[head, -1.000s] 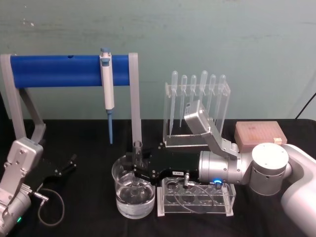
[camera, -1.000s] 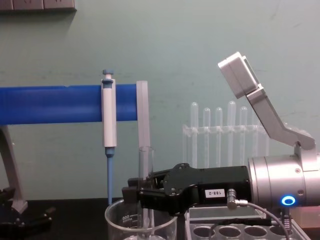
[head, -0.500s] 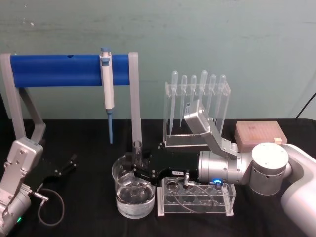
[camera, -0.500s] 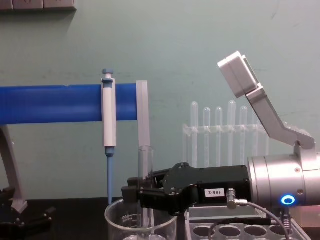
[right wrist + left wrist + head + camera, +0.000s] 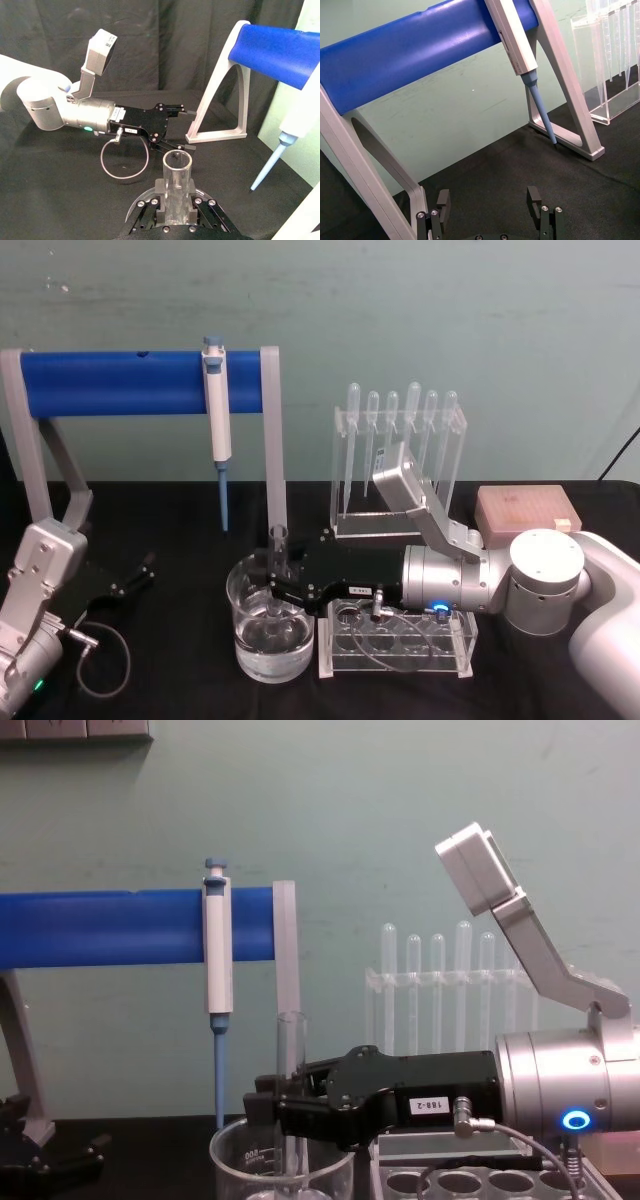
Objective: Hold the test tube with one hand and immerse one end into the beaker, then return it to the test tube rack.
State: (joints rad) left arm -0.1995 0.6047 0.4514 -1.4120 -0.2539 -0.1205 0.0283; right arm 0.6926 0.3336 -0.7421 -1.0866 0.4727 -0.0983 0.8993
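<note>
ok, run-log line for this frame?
step: dip | right gripper: shut on test tube, tube upright, lower end inside beaker | left gripper: open, parked low at far left

**Hidden / cropped bits**

Chest cam: beaker [image 5: 240, 1152] base, tube [image 5: 291, 1045] lower end and rack [image 5: 470, 1183] front cut by btm edge.
R wrist cam: tube btm hidden behind jaws of right gripper [image 5: 175, 197].
L wrist cam: left gripper [image 5: 488, 200] finger bases and pipette [image 5: 516, 37] top cropped.
Head cam: beaker markings too small to read.
</note>
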